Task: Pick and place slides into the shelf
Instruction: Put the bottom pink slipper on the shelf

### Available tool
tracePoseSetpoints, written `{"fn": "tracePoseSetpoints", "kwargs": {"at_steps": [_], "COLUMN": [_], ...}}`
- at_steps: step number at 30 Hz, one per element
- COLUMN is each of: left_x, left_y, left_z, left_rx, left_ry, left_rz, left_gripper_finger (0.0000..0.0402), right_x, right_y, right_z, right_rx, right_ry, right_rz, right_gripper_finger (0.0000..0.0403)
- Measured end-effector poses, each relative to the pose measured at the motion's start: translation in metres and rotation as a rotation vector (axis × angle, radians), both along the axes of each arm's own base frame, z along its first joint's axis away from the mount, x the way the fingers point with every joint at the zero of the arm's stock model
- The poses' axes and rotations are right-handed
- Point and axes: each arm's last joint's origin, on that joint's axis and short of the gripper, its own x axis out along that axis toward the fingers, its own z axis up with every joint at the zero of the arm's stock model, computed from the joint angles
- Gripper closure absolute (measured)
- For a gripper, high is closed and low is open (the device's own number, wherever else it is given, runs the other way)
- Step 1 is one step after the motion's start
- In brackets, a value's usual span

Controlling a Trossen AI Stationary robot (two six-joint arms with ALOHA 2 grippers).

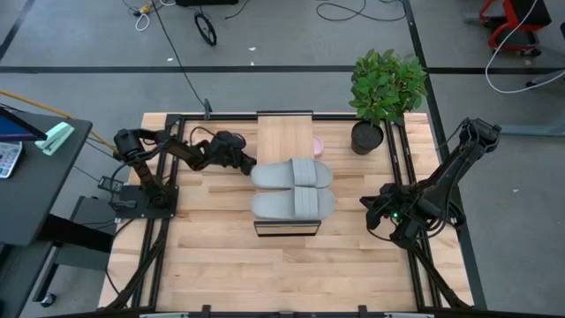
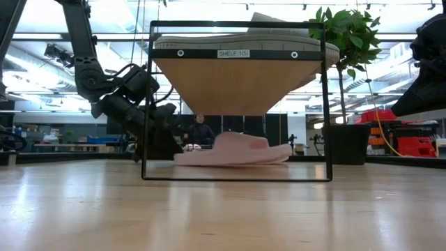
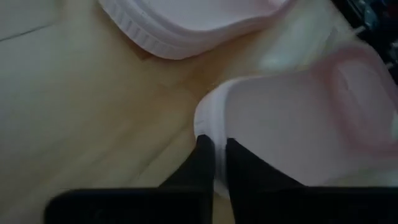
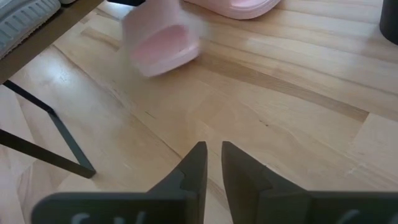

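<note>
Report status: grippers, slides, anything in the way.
Left gripper shut on a pink slide's edge, under the shelf. Right gripper shut, empty, waiting at table's right. Grey slides on top of shelf. Potted plant beside shelf, clear of the work.

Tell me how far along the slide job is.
Done: both grey slides sit on the shelf. In hand: the left pincer is shut on a pink slide's edge under the shelf. Left: that slide. The right pincer waits empty.
</note>
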Motion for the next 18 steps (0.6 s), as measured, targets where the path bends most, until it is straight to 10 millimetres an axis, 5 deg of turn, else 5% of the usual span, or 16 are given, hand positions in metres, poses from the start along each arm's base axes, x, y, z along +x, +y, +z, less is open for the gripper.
{"fn": "tracePoseSetpoints", "kwargs": {"at_steps": [9,18], "left_x": [-0.005,-0.034], "left_y": [0.001,0.012], "left_z": [0.003,0.026], "left_rx": [-0.036,-0.016], "left_ry": [0.002,0.088], "left_rz": [-0.067,-0.049], "left_gripper_finger": [0.0376,0.0382], "right_x": [0.0,0.0], "right_y": [0.0,0.001], "right_z": [0.0,0.0], "right_rx": [0.004,0.006], "right_ry": [-0.003,-0.005], "right_rz": [0.0,0.0], "right_gripper_finger": [0.0353,0.0353]}}
